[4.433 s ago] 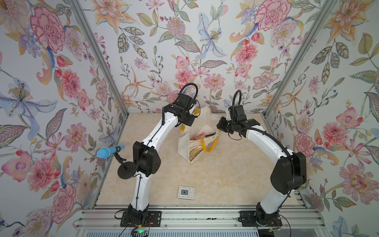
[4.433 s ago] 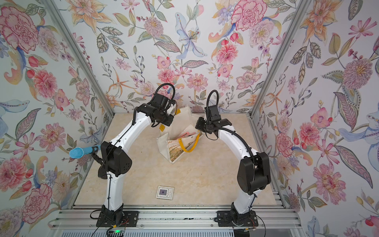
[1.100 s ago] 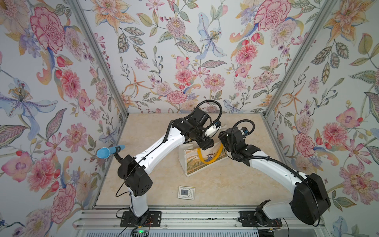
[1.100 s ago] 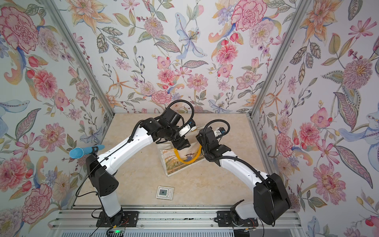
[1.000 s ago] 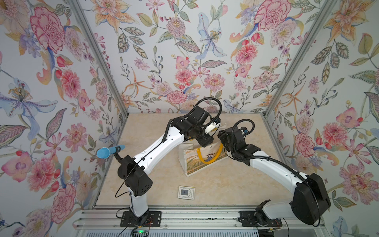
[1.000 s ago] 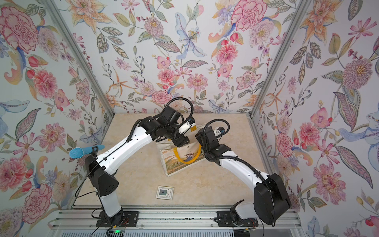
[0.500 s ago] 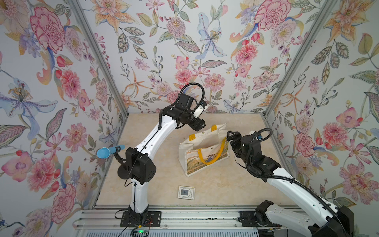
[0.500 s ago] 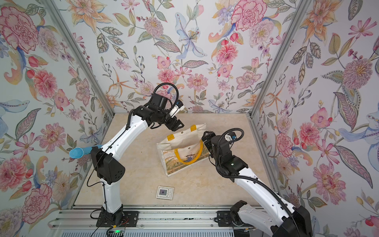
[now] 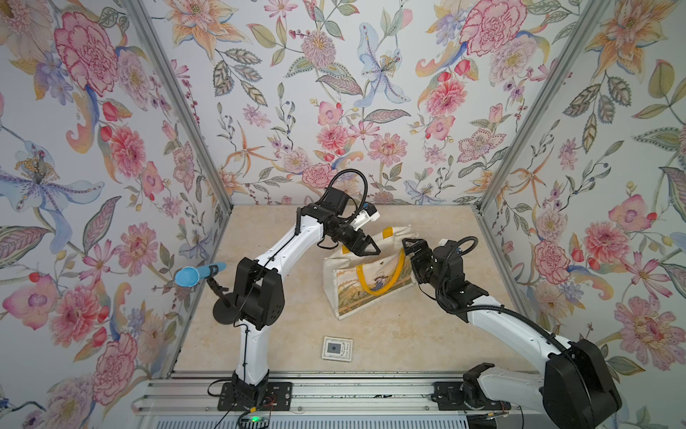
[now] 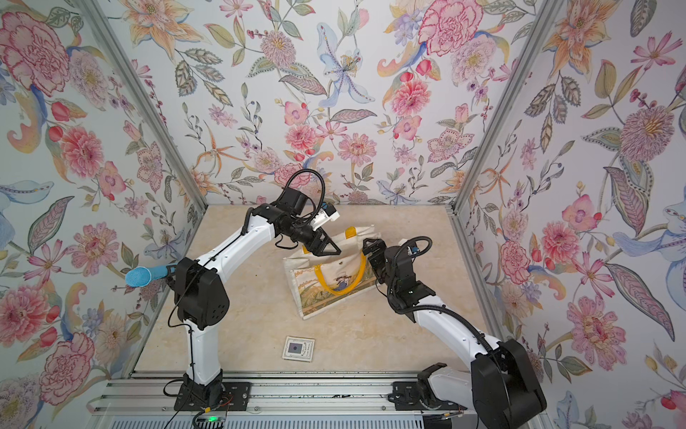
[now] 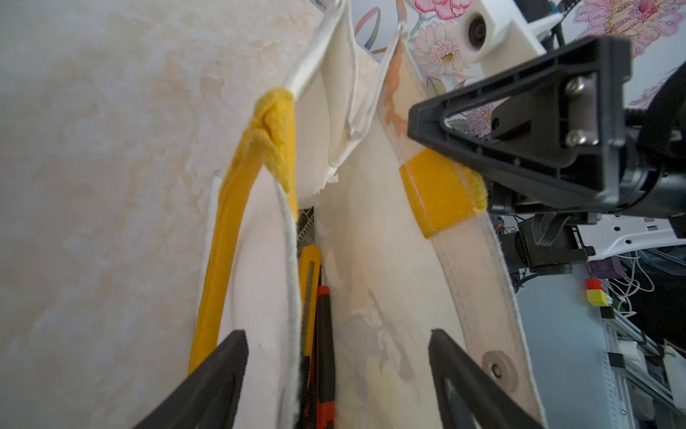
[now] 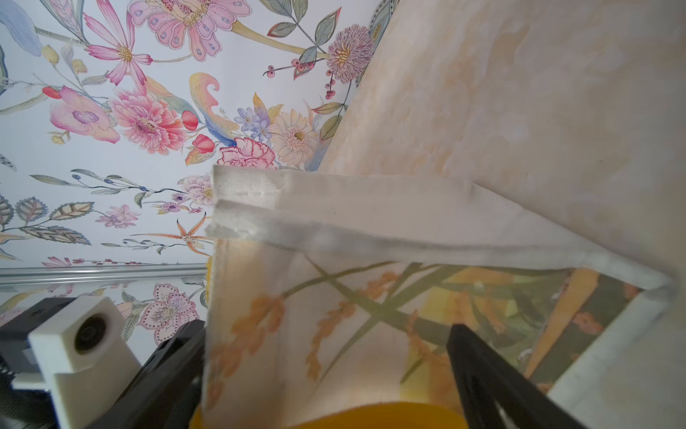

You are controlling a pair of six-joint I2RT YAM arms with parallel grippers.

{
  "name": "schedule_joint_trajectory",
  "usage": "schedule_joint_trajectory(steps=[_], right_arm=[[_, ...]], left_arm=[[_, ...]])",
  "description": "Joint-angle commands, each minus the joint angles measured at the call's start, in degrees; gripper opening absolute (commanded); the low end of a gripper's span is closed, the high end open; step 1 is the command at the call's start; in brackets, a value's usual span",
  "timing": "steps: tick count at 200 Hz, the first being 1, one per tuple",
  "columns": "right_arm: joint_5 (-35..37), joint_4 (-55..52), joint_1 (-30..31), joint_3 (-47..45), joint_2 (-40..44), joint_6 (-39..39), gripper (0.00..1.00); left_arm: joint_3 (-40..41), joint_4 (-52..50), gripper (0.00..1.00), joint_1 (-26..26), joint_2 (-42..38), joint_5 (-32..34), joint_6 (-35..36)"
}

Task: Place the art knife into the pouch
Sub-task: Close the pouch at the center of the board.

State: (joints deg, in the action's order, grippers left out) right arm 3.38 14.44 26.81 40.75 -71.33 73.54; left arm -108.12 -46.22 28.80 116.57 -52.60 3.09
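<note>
Floral wallpaper on three sides, beige marbled table [image 9: 297,327] underneath. Pouch [image 9: 371,297] stands upright mid-table, printed face to the cam, mouth up. Knife [image 11: 310,293] is already inside: the left wrist view shows it deep in the pouch along one wall. It has a yellow body w/ a metal track and an orange-and-black piece tight beside it; can't tell if that's one tool or two.

L claw [image 9: 367,248] hangs over the middle of the pouch's mouth, jaws wide apart, gripping nothing. R claw [image 9: 409,245] sits at the pouch's right top corner, jaws also spread, nothing held. In its wrist view the side fold lies btwn the fingers.

Risks, as I judge them:
- Pouch is limp canvas w/ nothing propping it, so a nudge on exit could fold or tip it and let the knife slide out.
- Likeliest cause is a finger catching a handle [image 11: 222,260] or the hem as an arm pulls back, esp. the R claw, which straddles cloth.

Materials:
- Canvas is off-white w/ a coarse weave, stitched hems and a gusset creased inward.
- Handles are thick yellow rope w/ sewn yellow patches.
- Metal snap [image 11: 495,366] sits on the inner rim.
- Fingers [image 11: 222,360] are black plastic, triangular.
- Small card [image 9: 337,348] lies flat near the front edge, well apart.
</note>
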Motion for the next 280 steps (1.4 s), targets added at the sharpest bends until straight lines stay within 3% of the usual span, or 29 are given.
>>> schedule_joint_trajectory(steps=[1,65,87,115,141,188,232,258,280], right_arm=[[-3.67,3.44,-0.15,3.87,-2.63,-0.81,0.98],[-4.28,2.66,0.09,8.34,-5.72,-1.55,0.98],[-4.95,3.07,0.18,10.14,-7.07,-1.77,0.98],[-5.95,3.84,0.44,11.99,-8.84,-1.39,0.98],[-6.58,3.16,1.18,13.79,-10.36,-1.36,0.99],[-6.76,0.45,1.32,14.23,-10.94,-1.85,0.98],[-7.46,0.59,1.46,14.84,-11.0,-1.91,0.99],[-8.5,1.05,1.48,15.56,-11.31,-2.3,0.99],[-9.38,1.67,1.41,15.76,-11.78,-2.59,1.0]], left_arm=[[1.74,2.91,0.79,-0.42,-3.6,-7.28,-1.25],[1.16,9.71,0.8,-1.49,-6.53,-12.93,-7.52],[1.65,6.75,0.81,-1.41,-6.4,-13.08,-5.87],[4.63,5.07,0.8,-0.83,-7.12,-9.91,-4.54],[1.67,-0.22,0.82,0.53,-6.73,-0.23,-1.43],[-6.38,3.45,0.81,-2.58,-9.24,0.07,-4.69],[-5.91,-2.41,0.85,-4.36,-6.79,8.63,-1.51],[-1.43,-2.41,0.93,-4.19,-5.43,8.61,-0.81],[-0.35,-1.45,0.93,-3.96,-5.33,5.17,-0.68]])
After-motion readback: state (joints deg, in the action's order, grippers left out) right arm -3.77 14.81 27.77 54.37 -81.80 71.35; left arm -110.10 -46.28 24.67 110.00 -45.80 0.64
